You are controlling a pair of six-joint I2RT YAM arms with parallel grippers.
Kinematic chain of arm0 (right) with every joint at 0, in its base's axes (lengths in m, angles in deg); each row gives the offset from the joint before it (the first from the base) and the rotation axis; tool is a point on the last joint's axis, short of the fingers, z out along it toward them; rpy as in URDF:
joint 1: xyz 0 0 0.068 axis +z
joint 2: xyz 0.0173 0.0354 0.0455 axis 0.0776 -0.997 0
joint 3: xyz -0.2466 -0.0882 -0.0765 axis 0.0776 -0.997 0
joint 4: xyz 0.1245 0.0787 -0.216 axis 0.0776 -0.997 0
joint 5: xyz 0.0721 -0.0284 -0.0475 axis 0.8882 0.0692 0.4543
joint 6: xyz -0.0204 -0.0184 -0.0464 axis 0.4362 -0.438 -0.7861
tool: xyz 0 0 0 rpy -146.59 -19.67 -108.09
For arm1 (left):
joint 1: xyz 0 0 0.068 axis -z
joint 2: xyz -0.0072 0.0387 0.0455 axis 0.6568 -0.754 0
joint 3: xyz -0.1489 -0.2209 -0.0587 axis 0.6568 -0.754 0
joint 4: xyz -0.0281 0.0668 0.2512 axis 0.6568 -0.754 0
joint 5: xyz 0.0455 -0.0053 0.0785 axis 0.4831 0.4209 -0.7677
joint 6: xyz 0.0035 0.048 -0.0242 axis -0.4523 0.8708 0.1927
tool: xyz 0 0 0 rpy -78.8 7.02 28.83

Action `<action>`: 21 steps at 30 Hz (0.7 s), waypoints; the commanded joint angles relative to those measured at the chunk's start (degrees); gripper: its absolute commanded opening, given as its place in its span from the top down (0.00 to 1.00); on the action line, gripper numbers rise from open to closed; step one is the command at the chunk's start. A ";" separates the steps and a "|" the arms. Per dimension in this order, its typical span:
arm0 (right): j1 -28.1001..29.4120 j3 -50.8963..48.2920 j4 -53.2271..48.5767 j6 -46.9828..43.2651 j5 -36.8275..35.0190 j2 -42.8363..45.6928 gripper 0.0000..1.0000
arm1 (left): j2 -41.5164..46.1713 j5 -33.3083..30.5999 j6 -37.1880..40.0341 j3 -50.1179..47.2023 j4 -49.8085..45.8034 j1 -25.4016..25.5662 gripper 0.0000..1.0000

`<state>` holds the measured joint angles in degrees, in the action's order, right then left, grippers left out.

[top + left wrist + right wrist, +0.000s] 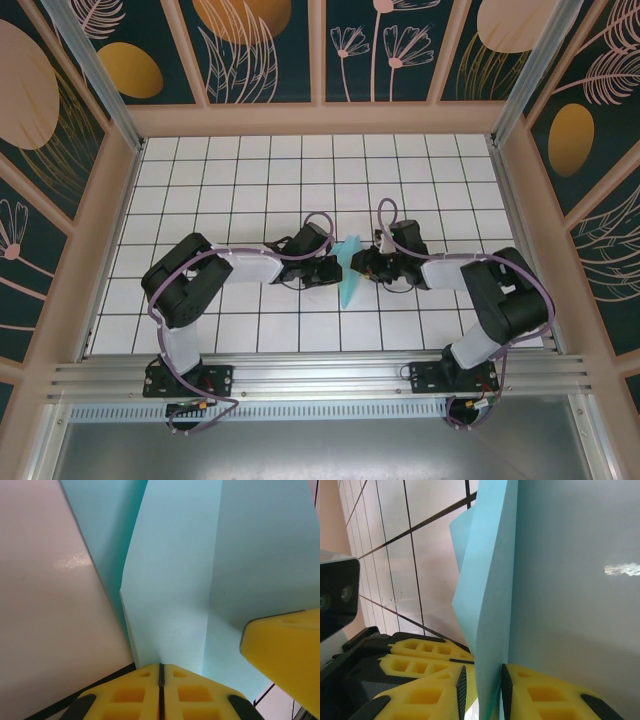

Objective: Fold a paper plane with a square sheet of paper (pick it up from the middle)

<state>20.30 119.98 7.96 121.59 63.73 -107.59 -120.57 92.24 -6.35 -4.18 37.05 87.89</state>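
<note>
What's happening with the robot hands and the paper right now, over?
Left gripper shut on paper. Right gripper straddling the paper's edge, grip unclear. Paper part-folded, held between both. Nothing in the way.

A flat bench of white square tiles with thin dark grid lines fills the middle of the top view. Its glossy tiles also show in the left wrist view and the right wrist view. Pale peach frame posts rise around it. Between them sit dark teal wall panels printed with orange ovals and pale leaf and flower outlines. A ribbed aluminium rail runs along the near edge, and a plain grey metal sheet lies below it.
</note>
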 commanded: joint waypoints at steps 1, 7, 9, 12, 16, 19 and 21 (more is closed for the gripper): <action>0.78 0.47 1.86 0.20 -0.67 -1.41 0.72 | 1.27 0.69 -0.98 -1.46 0.06 0.25 0.89; 1.44 1.43 1.95 -0.07 -0.59 -2.71 0.75 | 1.46 0.64 -1.01 -1.88 0.39 0.20 0.89; 1.57 1.69 2.03 -0.18 -0.35 -3.09 0.77 | 1.46 0.54 -1.13 -1.98 0.54 0.28 0.89; 1.53 1.97 1.97 -0.40 -0.24 -3.67 0.77 | 1.52 0.64 -1.19 -1.92 0.74 0.24 0.89; 1.87 2.40 2.61 -0.47 0.46 -4.52 0.77 | 1.67 0.64 -1.31 -2.04 1.03 0.24 0.89; 2.15 2.92 2.38 -0.69 0.40 -5.06 0.81 | 1.73 0.64 -1.37 -2.03 1.12 0.24 0.89; 2.20 3.10 2.09 -0.89 0.29 -4.94 0.83 | 1.81 0.56 -1.38 -2.20 1.20 0.25 0.89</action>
<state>21.85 121.73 8.55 121.35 63.71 -111.75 -120.13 92.42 -7.00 -5.23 38.49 87.89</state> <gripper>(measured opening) 0.174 0.110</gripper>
